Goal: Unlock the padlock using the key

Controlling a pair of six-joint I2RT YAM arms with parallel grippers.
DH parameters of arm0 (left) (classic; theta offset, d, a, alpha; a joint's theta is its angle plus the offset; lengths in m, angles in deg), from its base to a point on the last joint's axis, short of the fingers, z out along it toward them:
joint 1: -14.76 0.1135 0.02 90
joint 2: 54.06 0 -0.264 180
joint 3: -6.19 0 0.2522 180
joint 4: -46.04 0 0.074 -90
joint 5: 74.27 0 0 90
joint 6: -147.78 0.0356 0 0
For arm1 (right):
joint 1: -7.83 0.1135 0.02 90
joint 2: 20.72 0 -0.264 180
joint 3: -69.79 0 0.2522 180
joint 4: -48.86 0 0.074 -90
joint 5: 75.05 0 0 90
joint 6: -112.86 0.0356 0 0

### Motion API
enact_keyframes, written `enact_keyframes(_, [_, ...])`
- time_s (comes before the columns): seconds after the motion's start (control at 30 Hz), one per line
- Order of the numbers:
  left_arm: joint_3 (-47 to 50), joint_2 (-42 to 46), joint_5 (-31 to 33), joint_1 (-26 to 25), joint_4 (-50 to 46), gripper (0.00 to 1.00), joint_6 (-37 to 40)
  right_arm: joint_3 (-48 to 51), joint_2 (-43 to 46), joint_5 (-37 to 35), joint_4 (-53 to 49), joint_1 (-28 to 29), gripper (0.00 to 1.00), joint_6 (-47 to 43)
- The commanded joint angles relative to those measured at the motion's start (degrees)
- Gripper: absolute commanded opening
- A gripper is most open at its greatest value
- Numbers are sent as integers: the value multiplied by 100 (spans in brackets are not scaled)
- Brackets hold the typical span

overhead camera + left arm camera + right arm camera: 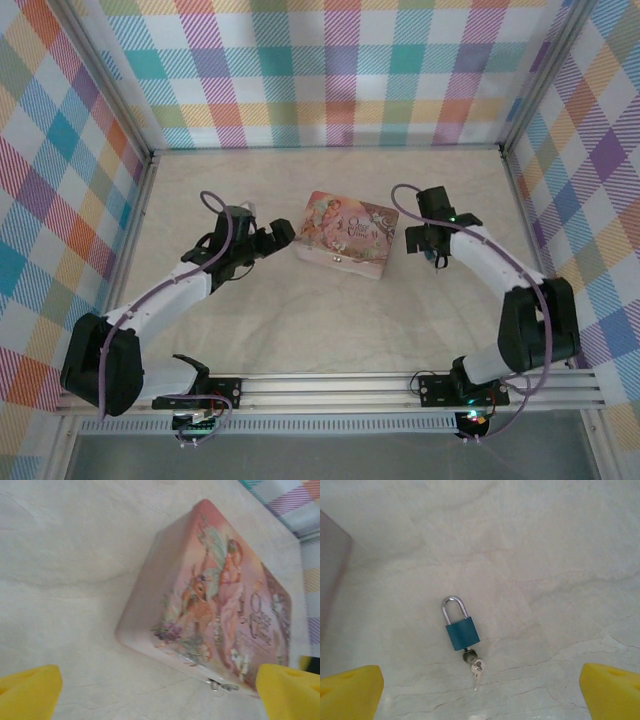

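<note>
The tabletop (pixel 330 320) carries a pink floral tin (pixel 345 233) between the two arms. The left hand (pixel 160 695) stands wide and holds nothing. The tin lies ahead of its fingertips, nearer the right pad.

The right hand (pixel 480 700) is also wide and empty. The blue padlock (pixel 462 635) lies flat on the tabletop ahead of this hand, between its two pads and slightly nearer the left one, touching neither. The shackle points away from the hand. Whether the shackle is released cannot be determined.

One key (pixel 468 655) sits in the keyway on the side facing the hand. A second key (pixel 476 672) hangs loose from it.

Hazards:
- The padlock is unrestrained. Torque on the key will probably spin the whole body rather than the cylinder.
- The pads are large against the key. A closing grip may catch the loose key instead.
- A slightly off-centre descent may push the padlock across the smooth surface.
</note>
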Motion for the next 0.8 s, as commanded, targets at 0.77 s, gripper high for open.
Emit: enact_keyframes(0.77, [1972,-829,3771,1313,3963,100,3287,3877,473,-84,7915,-673,100,-879])
